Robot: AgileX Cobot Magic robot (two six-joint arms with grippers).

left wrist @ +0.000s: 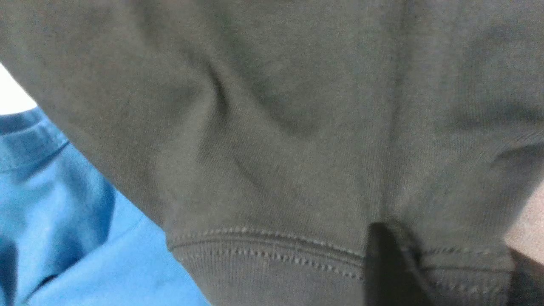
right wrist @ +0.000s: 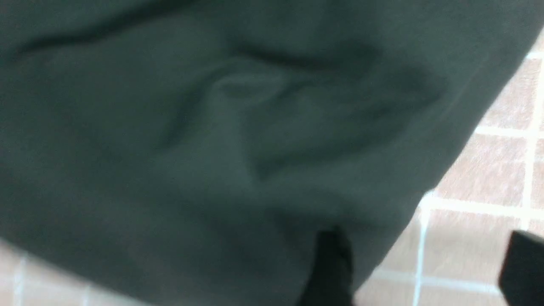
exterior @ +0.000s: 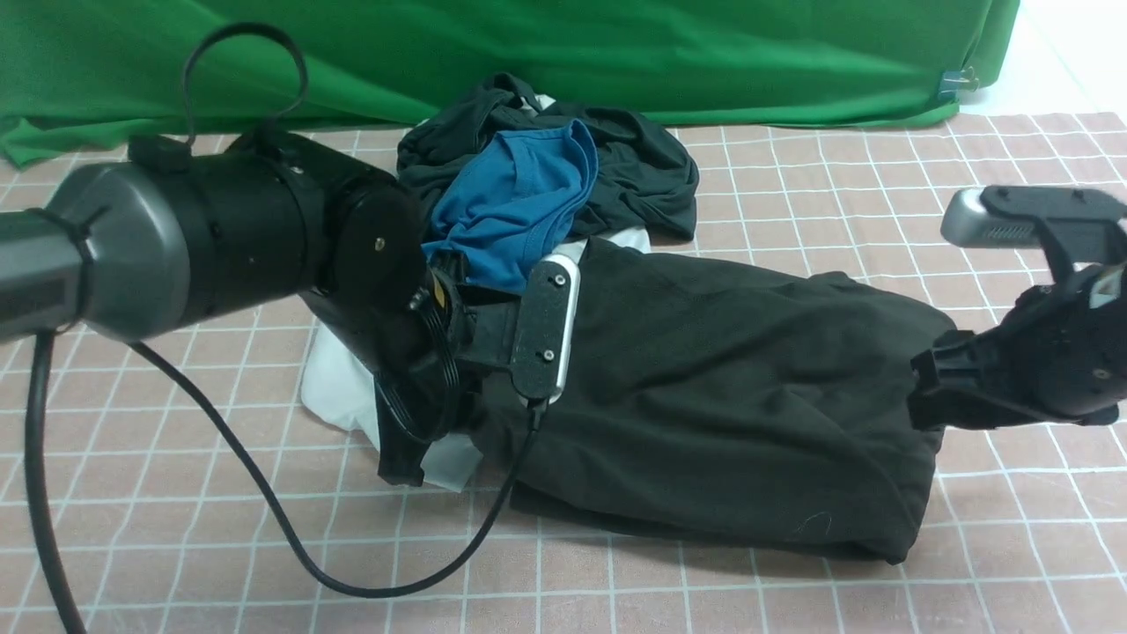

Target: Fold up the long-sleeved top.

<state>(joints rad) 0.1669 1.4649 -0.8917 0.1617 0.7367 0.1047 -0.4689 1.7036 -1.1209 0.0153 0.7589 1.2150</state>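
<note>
A: Location of long-sleeved top (exterior: 722, 387)?

B: Flat on tabletop (exterior: 880, 581), centre to right, lying as a broad dark slab. Far-left edge just beside the clothes heap.

A: Pincers?

B: Right pincer (exterior: 917, 387) spread wide at right edge, one finger over fabric, the other over bare tabletop. Nothing pinched, probably to let the fold settle. Left pincer (left wrist: 457, 250) at ribbed hem on left. Partly spread, not pinching.

A: Count?

B: One top. One blue T-shirt (exterior: 519, 202) and one smaller dark garment (exterior: 634, 167), heaped far-left, likely parked clear of folding. At least one white cloth (exterior: 339, 387) under left arm. Two pincers.
</note>
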